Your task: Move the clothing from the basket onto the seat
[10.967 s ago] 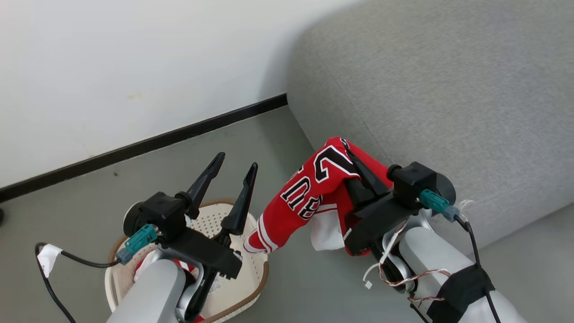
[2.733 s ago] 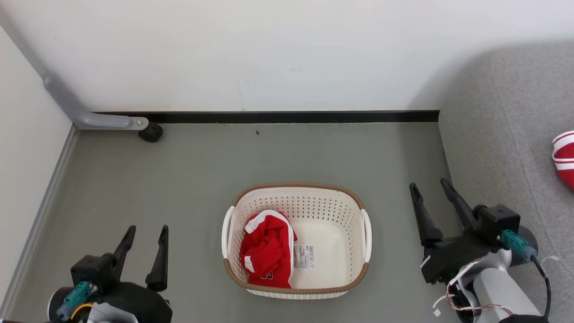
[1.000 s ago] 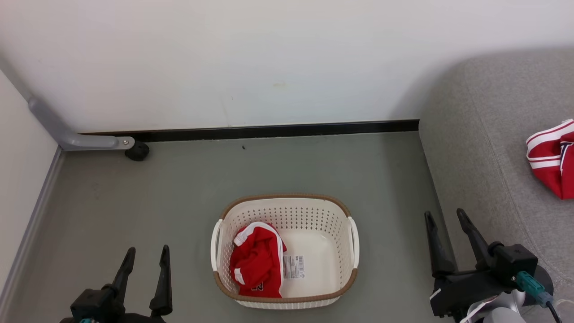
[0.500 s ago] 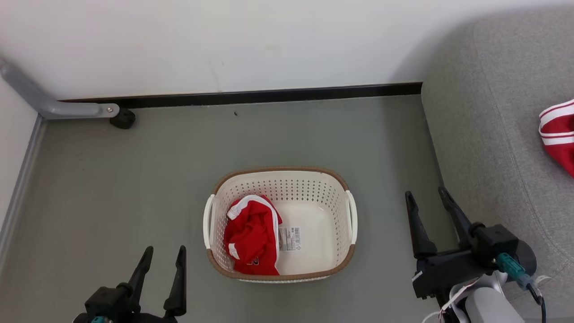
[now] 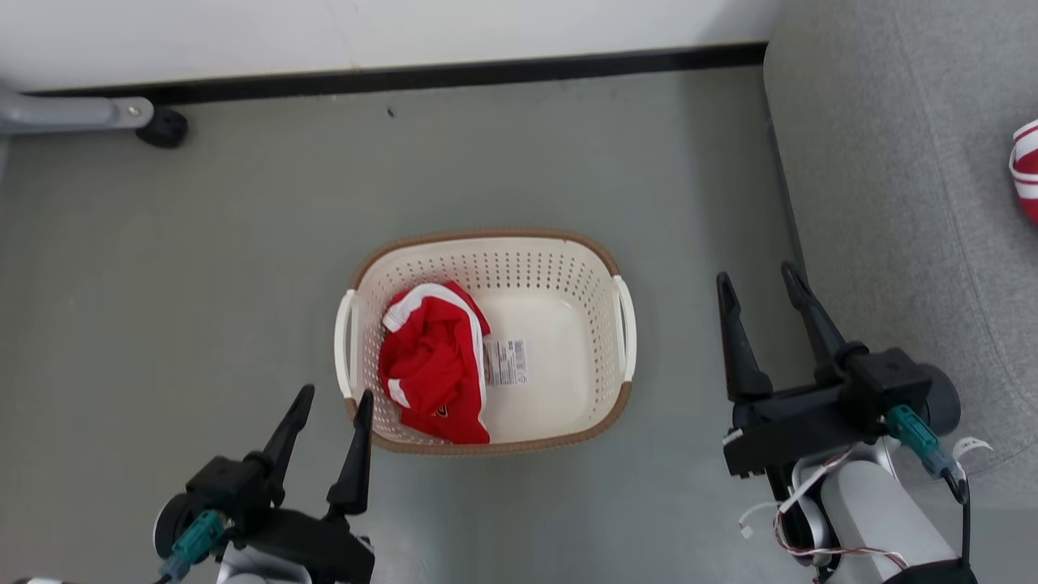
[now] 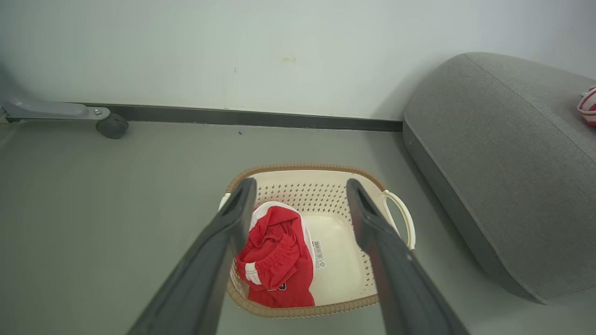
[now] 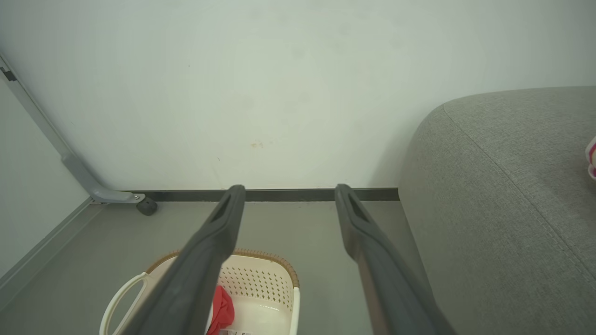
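The cream basket (image 5: 596, 272) with a brown rim stands on the grey floor. A red piece of clothing (image 5: 431, 365) with white trim lies crumpled in its left half, beside a paper label (image 5: 506, 362). A second red-and-white garment (image 5: 1025, 169) lies on the grey seat (image 5: 892, 154) at the far right edge. My left gripper (image 5: 335, 401) is open and empty, its tips just outside the basket's near-left rim. Right of the basket, beside the seat's edge, my right gripper (image 5: 756, 276) stands open and empty. The left wrist view looks down at the clothing (image 6: 279, 260) in the basket (image 6: 326, 188).
A white wall with a black baseboard (image 5: 454, 75) runs behind the basket. A grey metal leg with a black caster (image 5: 162, 127) sits at the back left. Bare grey floor (image 5: 203, 268) surrounds the basket.
The head camera has tilted down, so the basket and wall shifted in the picture. Both grippers have moved down, and the right one has opened; the left one now reaches the basket's near-left rim.
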